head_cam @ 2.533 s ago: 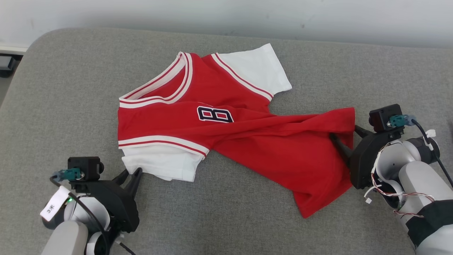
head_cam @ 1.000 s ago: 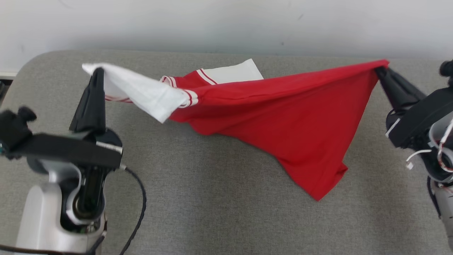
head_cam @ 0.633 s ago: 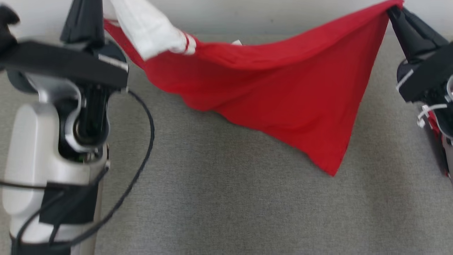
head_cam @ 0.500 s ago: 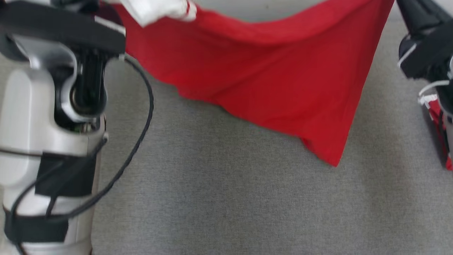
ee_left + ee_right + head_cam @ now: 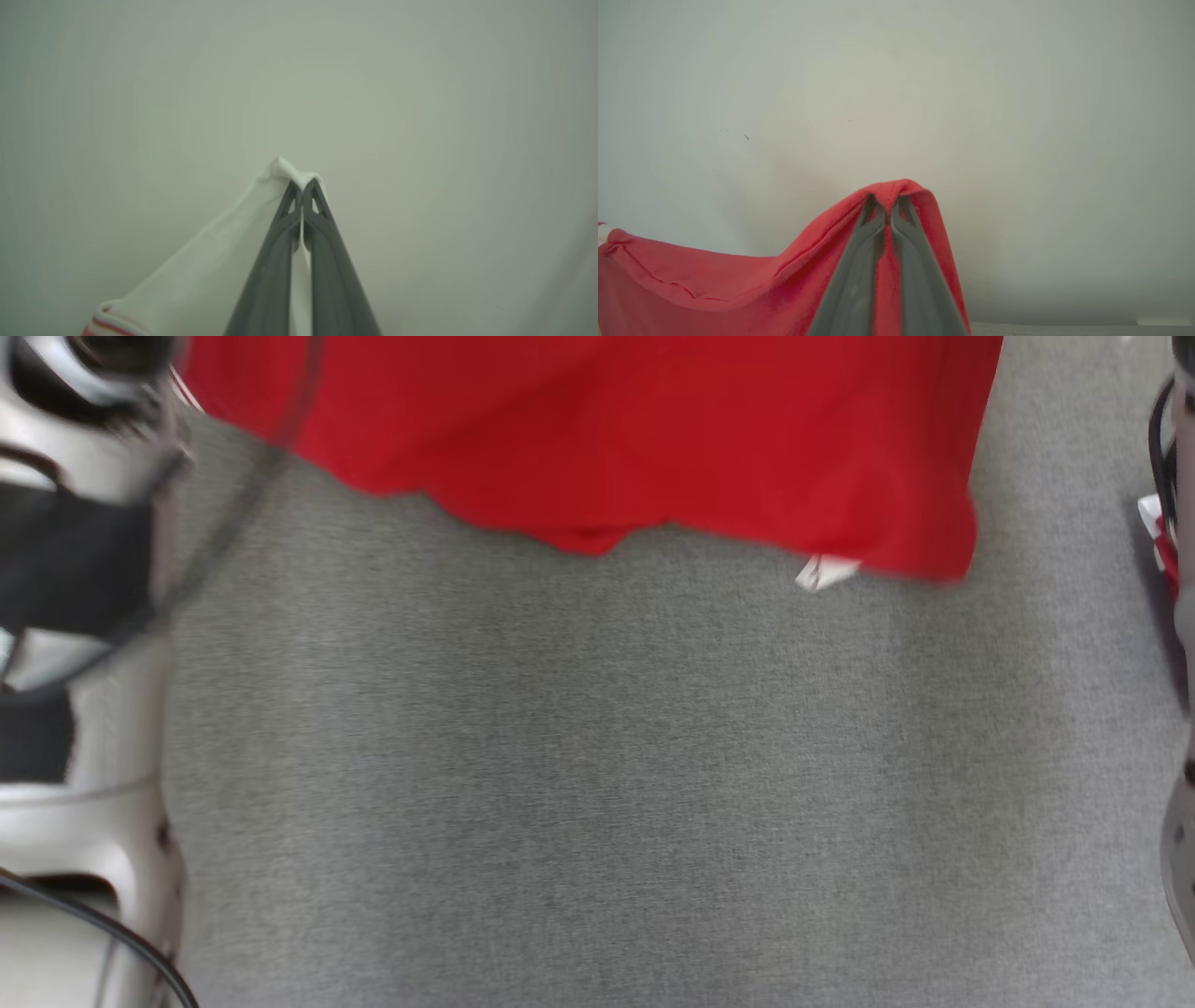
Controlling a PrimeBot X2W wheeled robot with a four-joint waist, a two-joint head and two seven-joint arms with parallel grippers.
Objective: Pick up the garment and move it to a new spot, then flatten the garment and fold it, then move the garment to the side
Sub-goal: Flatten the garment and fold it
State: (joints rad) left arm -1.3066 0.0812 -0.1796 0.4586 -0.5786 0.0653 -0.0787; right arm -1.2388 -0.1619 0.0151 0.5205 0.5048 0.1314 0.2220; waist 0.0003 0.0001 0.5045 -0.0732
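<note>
Left claw (image 5: 302, 189) and right claw (image 5: 887, 201) pinch the red, white-sleeved garment (image 5: 597, 439) aloft.

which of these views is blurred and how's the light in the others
Head view: motion-blurred, worst on the pale left arm and the shirt hem. Left wrist view: soft, greenish cast, flat light, the left gripper pinching the white sleeve. Right wrist view: sharpest, the right gripper on the shirt, faint shadow on the wall.

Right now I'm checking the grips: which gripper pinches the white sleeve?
The left gripper: it is shut on the garment's white sleeve, while the right gripper pinches red fabric.
</note>
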